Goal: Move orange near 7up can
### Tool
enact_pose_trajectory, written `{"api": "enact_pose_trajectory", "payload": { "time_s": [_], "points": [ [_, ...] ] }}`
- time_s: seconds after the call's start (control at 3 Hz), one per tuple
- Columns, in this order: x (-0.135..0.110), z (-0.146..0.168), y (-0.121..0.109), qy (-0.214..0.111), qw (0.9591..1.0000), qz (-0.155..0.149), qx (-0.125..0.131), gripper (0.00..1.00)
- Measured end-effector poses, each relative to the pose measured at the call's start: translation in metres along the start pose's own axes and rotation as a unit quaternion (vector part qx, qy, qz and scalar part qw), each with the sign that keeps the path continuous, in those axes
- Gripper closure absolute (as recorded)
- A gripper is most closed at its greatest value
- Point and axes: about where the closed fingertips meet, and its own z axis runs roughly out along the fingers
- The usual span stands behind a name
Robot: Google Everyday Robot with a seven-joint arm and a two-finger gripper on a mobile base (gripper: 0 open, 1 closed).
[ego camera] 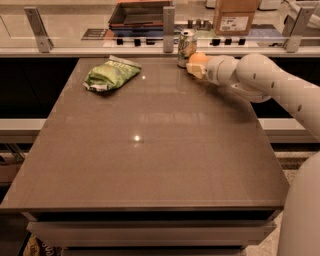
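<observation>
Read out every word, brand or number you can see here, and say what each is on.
Nothing reads clearly enough to quote.
Crumpled green snack bag: pale lettering, blurred.
Silver and green drink can: label blurred.
Brown cardboard box: white sticker, print too small.
Round orange fruit and the gripper, both beside the can: no text.

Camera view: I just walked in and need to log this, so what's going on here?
The robot's arm reaches in from the right across the table, with its gripper at the far edge. The orange sits at the gripper's tip, right beside the upright 7up can; whether the two touch is unclear. A green snack bag lies apart on the far left side, untouched.
</observation>
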Motion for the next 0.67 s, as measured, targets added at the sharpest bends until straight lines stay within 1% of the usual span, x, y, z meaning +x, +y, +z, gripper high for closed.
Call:
{"api": "enact_pose_trajectory", "payload": {
  "time_s": [0.33,0.67],
  "points": [
    [0.0003,0.0018,0.0022,0.000,1.0000,0.000,-0.002,0.00],
    [0.0003,0.0018,0.0023,0.000,1.0000,0.000,-0.002,0.00]
  ]
}}
